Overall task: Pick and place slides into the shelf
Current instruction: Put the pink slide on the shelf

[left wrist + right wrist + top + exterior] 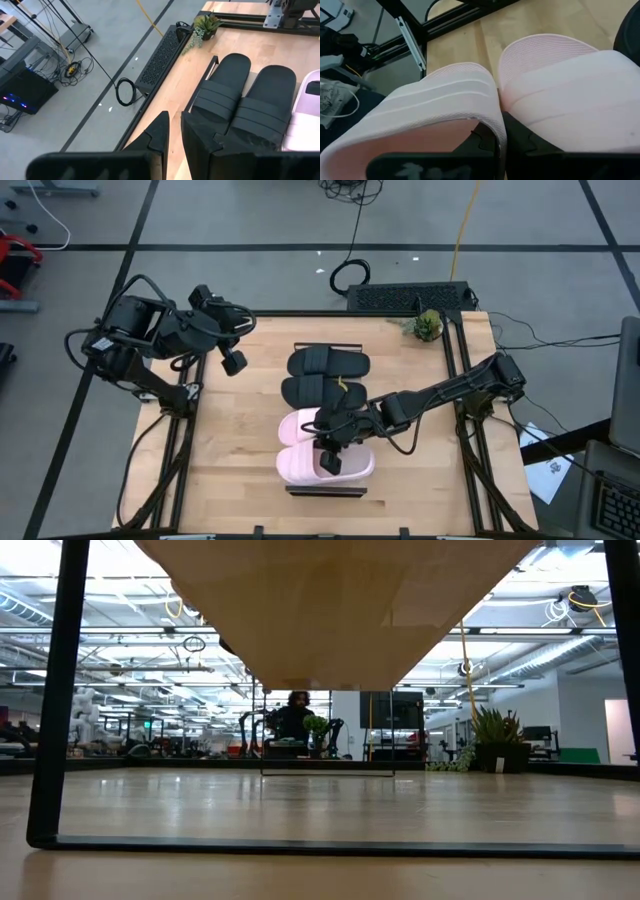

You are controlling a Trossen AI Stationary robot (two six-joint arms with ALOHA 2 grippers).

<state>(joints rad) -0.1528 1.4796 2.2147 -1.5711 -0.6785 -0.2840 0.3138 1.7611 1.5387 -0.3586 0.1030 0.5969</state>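
Two black slides [325, 363] [313, 390] and two pale pink slides [300, 425] [325, 466] lie side by side along the shelf [327, 490] in the middle of the table. My right gripper [331, 452] reaches in from the table's right and is shut at the strap of the nearer pink slide [435, 105], between the two pink slides. My left gripper [233, 362] hangs high over the table's far left, fingers a narrow gap apart [175, 127], holding nothing. The low view shows the shelf's underside [330, 610] and the room beyond. My right gripper pinches the nearer pink slide's strap at its side edge [496, 125], where it faces the other pink slide. One finger [481, 142] is inside under the strap, the other [522, 145] outside it. The fingers slant down from the table's right. Whether the slide is lifted, I cannot tell.
A small potted plant [427, 326] stands at the table's far right corner, with a black perforated box [410, 296] just beyond the far edge. Bare tabletop lies left and right of the shelf. A person sits far off in the room [297, 715].
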